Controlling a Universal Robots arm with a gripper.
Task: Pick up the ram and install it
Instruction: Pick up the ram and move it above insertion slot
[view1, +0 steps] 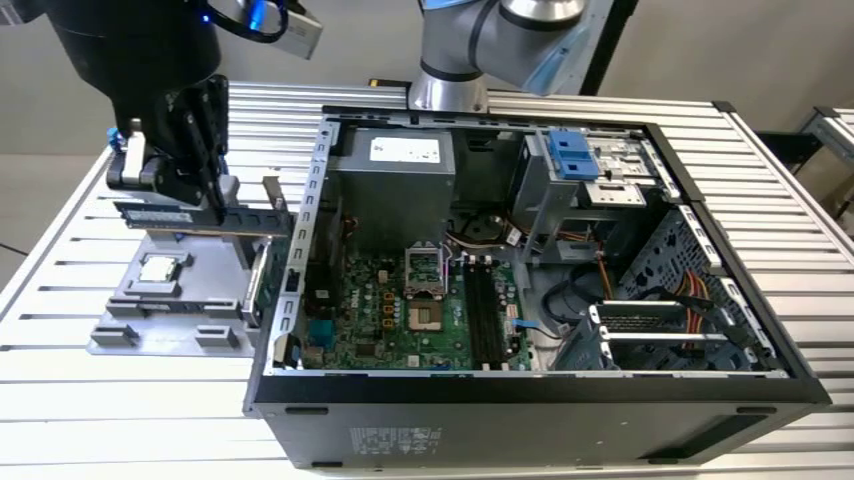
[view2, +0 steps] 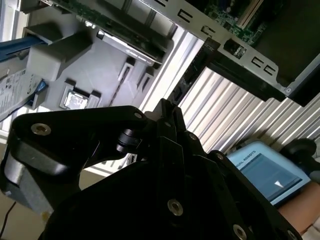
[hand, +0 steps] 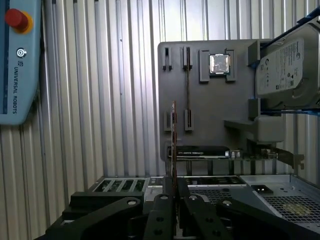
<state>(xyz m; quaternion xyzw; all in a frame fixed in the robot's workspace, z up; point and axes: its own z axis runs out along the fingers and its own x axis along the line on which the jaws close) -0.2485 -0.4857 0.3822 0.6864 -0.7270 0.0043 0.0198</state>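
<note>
My gripper (view1: 200, 203) is shut on the ram (view1: 254, 220), a thin bluish stick held level a little above the grey parts tray (view1: 167, 325) at the exterior view's left. In the first wrist view the ram (hand: 173, 140) shows edge-on, rising from between the black fingers (hand: 162, 202) of the gripper (hand: 174, 194), over the tray (hand: 240, 100). The long black memory slots (view1: 483, 315) lie on the motherboard inside the open computer case (view1: 534, 395), to the exterior view's right of the gripper.
On the tray sit a square silver CPU chip (hand: 219, 64), a hard drive (hand: 285, 70) and a card with a metal bracket (hand: 200, 152). The case wall (view1: 300, 260) stands between tray and motherboard. A blue teach pendant (hand: 17, 60) lies on the slatted table.
</note>
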